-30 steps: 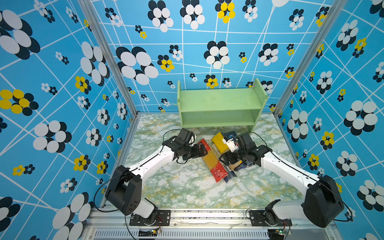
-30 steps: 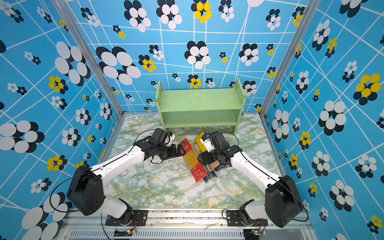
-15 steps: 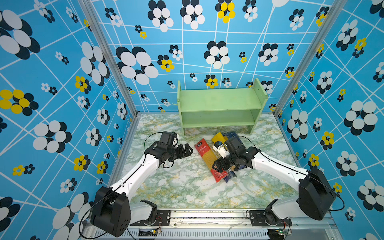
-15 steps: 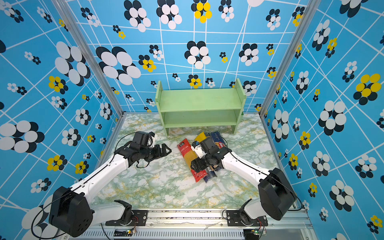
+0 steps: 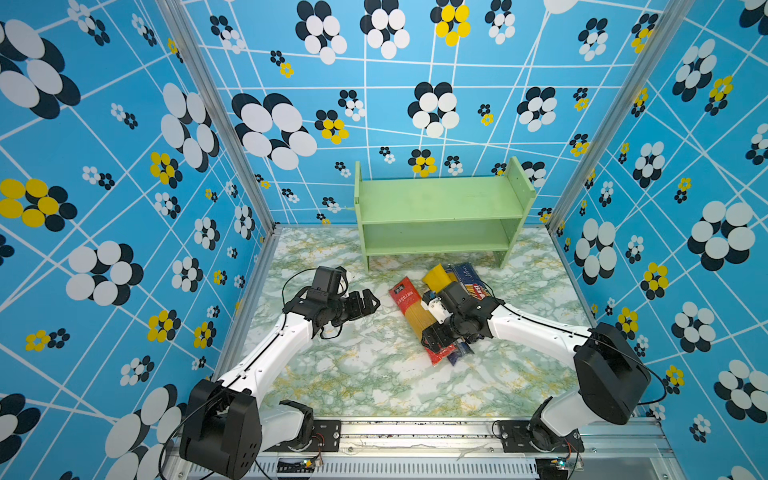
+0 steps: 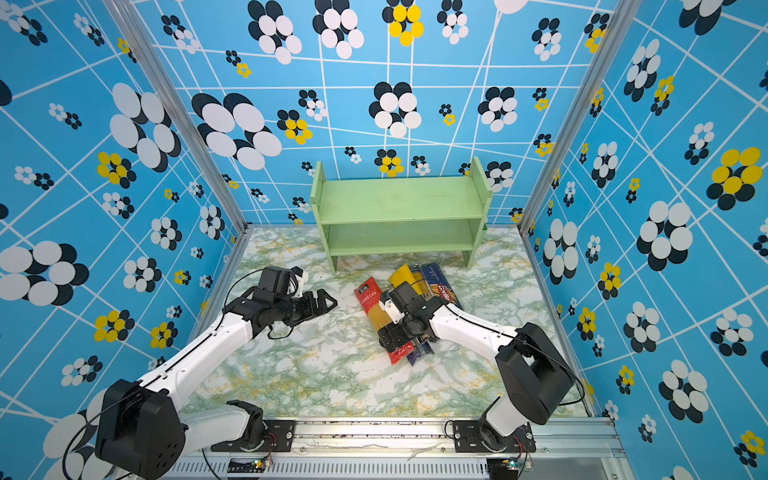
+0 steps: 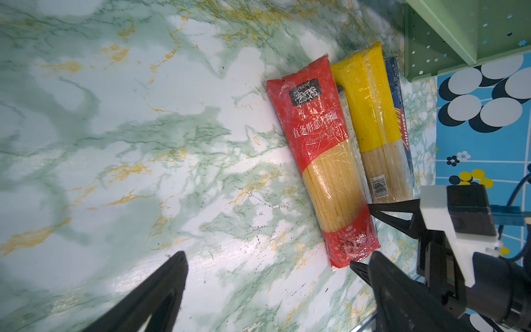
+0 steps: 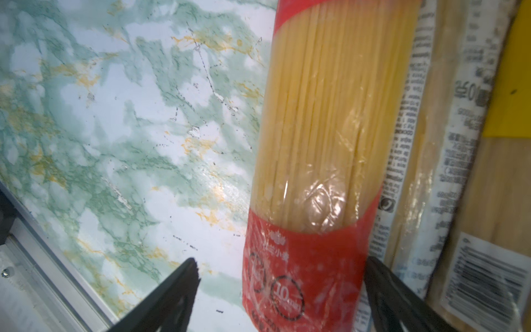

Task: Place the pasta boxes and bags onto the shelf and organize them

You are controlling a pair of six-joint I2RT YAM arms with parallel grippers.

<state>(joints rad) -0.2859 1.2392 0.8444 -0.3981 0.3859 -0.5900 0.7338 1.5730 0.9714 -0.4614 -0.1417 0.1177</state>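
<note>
Between the right jaws, red-ended bag point(image 8: 324, 129)

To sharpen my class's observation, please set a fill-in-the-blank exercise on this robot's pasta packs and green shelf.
The shelf has ____ tiers, neither holding pasta.
The left gripper, jaws open, holds ____.
The right gripper has the red-ended bag between its jaws, which are ____.
Missing words: two; nothing; open.
</note>
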